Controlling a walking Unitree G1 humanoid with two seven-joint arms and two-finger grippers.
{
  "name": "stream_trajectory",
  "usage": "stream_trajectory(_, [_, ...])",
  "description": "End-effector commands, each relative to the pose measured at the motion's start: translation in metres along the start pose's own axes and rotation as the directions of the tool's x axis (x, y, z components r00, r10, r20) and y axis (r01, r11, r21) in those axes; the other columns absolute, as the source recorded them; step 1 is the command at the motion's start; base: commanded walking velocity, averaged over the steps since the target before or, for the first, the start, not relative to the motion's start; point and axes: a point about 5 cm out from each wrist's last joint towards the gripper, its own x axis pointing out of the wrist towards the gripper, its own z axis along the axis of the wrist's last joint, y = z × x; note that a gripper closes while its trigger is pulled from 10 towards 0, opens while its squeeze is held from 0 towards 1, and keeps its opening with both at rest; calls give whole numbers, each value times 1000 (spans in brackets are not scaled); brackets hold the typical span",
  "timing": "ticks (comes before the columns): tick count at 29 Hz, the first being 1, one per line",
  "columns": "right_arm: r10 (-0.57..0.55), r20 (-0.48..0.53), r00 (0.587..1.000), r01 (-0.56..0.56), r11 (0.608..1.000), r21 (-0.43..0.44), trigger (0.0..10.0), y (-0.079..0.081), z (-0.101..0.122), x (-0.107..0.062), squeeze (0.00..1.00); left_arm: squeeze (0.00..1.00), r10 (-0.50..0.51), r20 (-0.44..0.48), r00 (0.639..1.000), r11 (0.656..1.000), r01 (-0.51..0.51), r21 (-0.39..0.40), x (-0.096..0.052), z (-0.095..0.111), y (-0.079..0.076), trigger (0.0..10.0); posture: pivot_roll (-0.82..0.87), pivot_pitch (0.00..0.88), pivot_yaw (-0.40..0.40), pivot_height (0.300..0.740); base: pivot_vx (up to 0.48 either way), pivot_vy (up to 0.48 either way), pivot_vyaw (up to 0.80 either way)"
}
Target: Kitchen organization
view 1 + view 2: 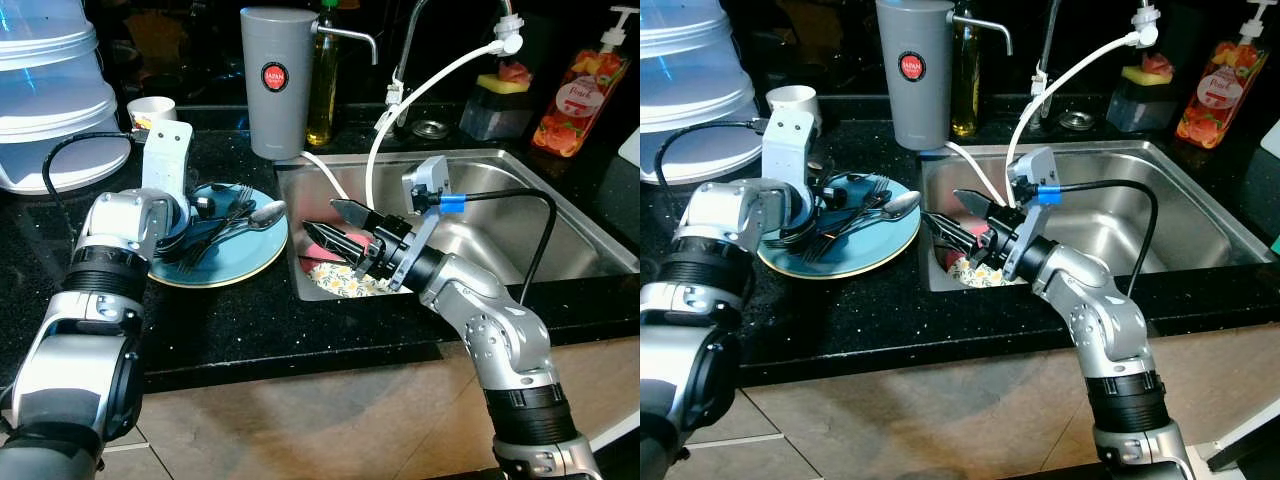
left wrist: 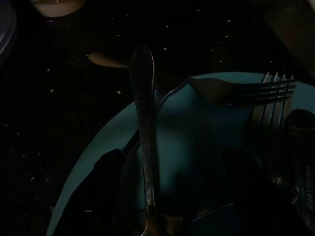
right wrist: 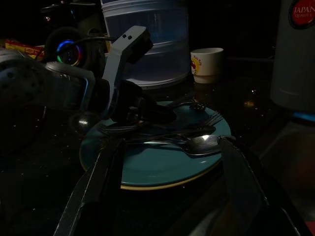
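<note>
On black speckled counter, just left of steel sink [image 1: 560, 215]: round teal plate [image 1: 245, 260] carrying loose silver cutlery — spoon [image 1: 262, 216], forks [image 1: 228, 215]. Handles run roughly across the plate, spoon bowl pointing toward the sink.

Left gripper [image 1: 815, 205] sits low over plate's far-left part, right among the cutlery; whether its fingers are spread or pinched, cannot tell.

Right gripper [image 1: 338, 228] hangs over sink's left end, above a floral-patterned dish [image 1: 345, 282], fingers spread, holding nothing, aimed at the plate.

Judgement: cutlery lies leftward of right gripper, long axes largely across its line of approach. Left arm clearly nearer.
</note>
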Motion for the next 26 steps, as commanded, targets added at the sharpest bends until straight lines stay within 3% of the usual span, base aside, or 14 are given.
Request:
stream_trajectory(1, [19,-5,1000,-19,1000,-18,10000,4,1,0,0,0,-34,-113,993,999,31,-32,9,-30,-6,10000,-33,98,5,740,0,0,0])
stream_trajectory(7, [19,-4,1000,-19,1000,-21,10000,4,2,0,0,0,-67,-110,992,998,69,13,9,-27,-11,10000,-35,89,6,740,0,0,0])
stream_trajectory(13, [18,-4,1000,-18,1000,-23,10000,4,2,-1,0,0,-102,-59,993,992,105,64,3,-11,-18,10000,-36,88,5,740,0,0,0])
stream_trajectory(18, [21,-4,1000,-21,1000,-22,10000,4,2,-1,0,0,-85,-50,995,988,91,125,0,-6,-18,10000,-36,89,2,740,0,0,0])
stream_trajectory(19, [24,-4,1000,-24,999,-22,10000,4,3,0,0,0,-60,-34,998,980,66,186,-3,-2,-13,8392,-37,91,1,740,0,0,0])
stream_trajectory(20, [25,-4,1000,-25,999,-22,10000,4,3,0,0,0,-51,-28,998,976,56,208,-4,-1,-12,8392,-36,92,0,740,0,0,0])
stream_trajectory(21, [26,-4,1000,-26,999,-22,10000,4,3,0,0,0,-43,-2,999,968,42,246,-6,3,-10,10000,-35,93,-2,740,0,0,0])
stream_trajectory(26, [30,-5,1000,-30,999,-19,10000,4,3,0,0,0,10,6,1000,954,-12,298,-12,11,-3,10000,-33,97,-6,740,0,0,0])
